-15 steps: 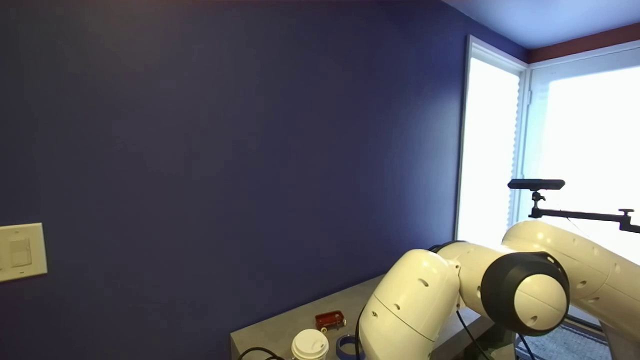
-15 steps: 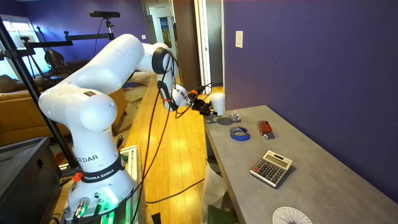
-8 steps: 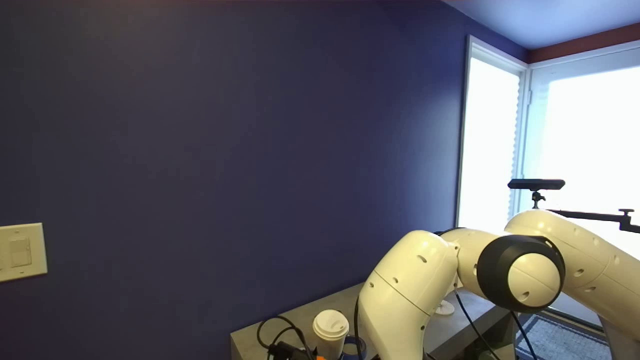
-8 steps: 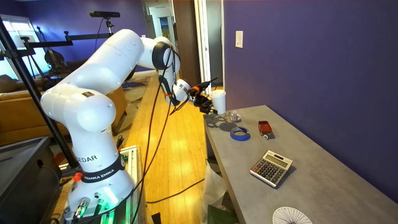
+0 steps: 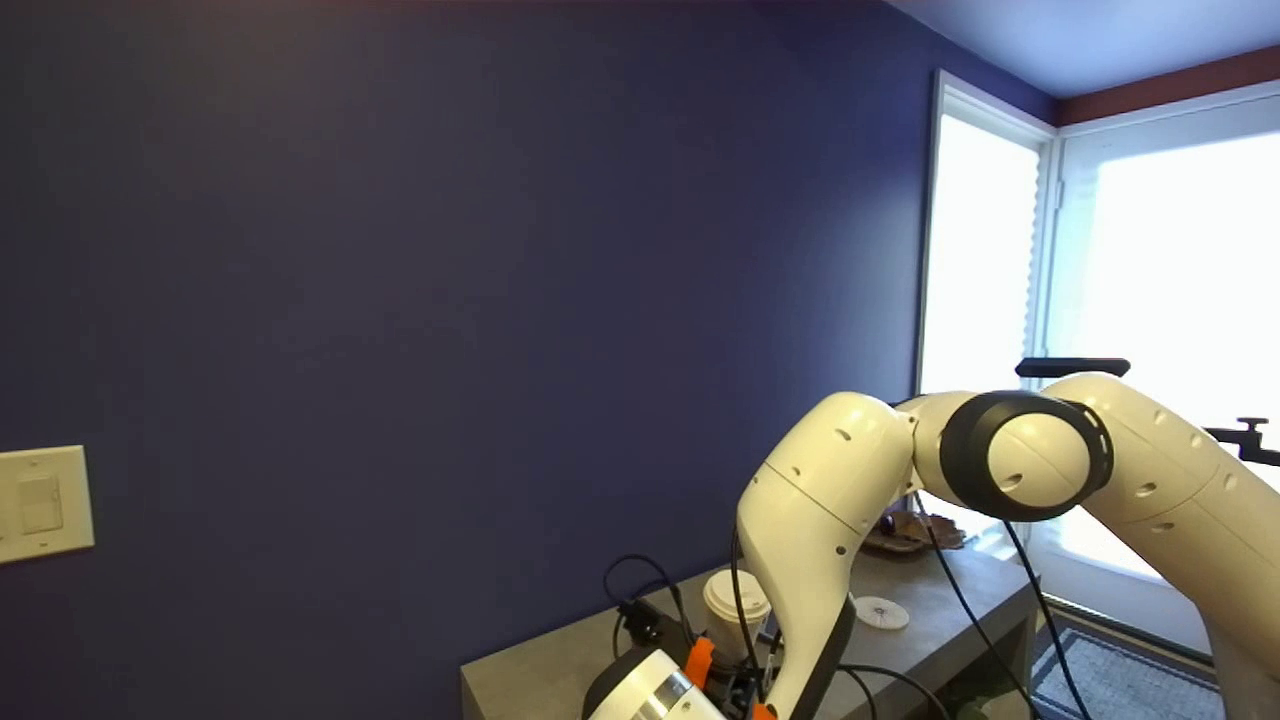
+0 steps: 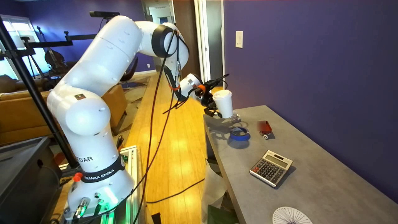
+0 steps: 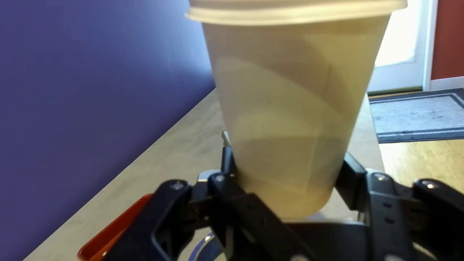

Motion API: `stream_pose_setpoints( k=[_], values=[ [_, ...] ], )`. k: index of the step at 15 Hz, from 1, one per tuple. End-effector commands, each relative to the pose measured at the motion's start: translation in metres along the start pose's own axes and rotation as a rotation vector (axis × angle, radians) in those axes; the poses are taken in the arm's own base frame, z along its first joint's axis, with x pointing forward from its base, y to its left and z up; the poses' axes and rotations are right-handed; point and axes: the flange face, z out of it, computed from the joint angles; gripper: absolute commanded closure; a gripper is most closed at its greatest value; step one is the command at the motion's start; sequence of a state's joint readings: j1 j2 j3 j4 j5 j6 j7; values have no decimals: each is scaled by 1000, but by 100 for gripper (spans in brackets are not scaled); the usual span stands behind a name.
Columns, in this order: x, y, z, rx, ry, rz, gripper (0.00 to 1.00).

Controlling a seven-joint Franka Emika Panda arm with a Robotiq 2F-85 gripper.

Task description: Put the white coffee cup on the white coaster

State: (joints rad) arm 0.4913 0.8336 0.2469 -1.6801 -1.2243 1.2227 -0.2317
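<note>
A black claw point(image 7: 289, 174) clasps a white, tapered, lidded coffee cup point(image 6: 224, 104) low on its sides — spread no wider than the cup, which hangs slightly tilted above the grey counter point(image 6: 326, 180), mid-frame in an exterior view. The round white coaster with dark radiating lines point(image 6: 289, 215) lies at lower right, well apart. That low hold and tilt could topple the cup at touchdown; too shallow a carry might clip the silver, black-keyed calculator point(image 6: 271, 168) between.
</note>
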Motion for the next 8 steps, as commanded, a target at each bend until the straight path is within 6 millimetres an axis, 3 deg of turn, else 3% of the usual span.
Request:
stream_pose_setpoints(
  k=[1,7,8],
  values=[
    [-28,-28,44,84,-13,29,59],
    [-50,-63,121,139,-50,55,59],
    [-32,-45,107,133,-74,36,59]
  ],
)
